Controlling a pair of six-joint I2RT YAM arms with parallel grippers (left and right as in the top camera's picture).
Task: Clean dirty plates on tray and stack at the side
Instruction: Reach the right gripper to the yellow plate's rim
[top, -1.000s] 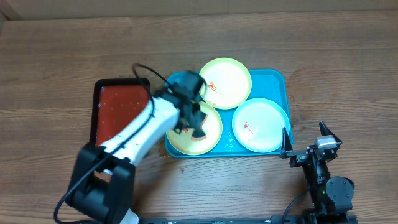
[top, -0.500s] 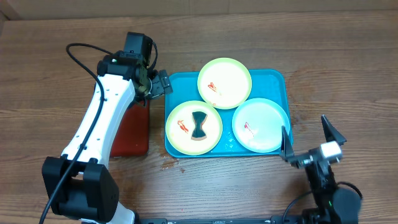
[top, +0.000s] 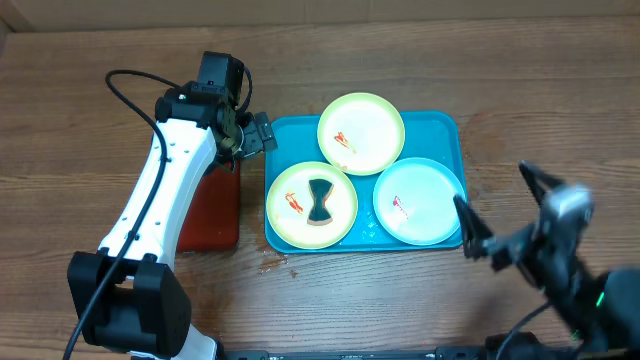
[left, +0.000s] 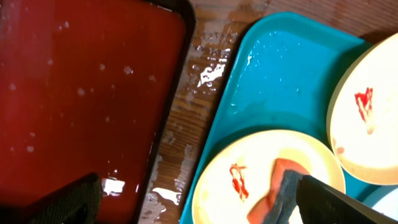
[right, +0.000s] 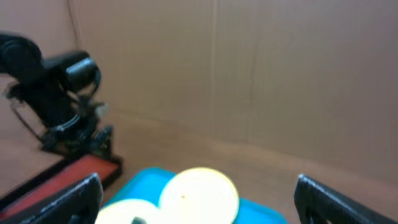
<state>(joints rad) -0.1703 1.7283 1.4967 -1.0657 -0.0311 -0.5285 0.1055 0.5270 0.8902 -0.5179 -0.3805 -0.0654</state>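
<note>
Blue-white plate (top: 425, 205), the nearest, lies at the near right of the tray (top: 290, 140), just beside my right end effector (top: 490, 183), whose fingers stand apart and empty, blurred from above. To its left, the near yellow-green plate (top: 340, 215) carries the sponge (top: 319, 200) flat on its middle, next to a red smear. Beyond them, the far yellow-green plate (top: 365, 135) shows its own smear. Farthest off, my left end effector (top: 262, 135) hangs spread and empty over the wet strip of table (left: 186, 118) between the tray's far left corner and the red tray (left: 74, 81). I judge scrubbing to be the step in hand, since nothing is stacked yet. I'd bring the left down square over the sponge's pinched waist, close across that narrow part, then rub the smear lightly so the plate doesn't skate on the wet-looking tray. The right could steady the rim.
</note>
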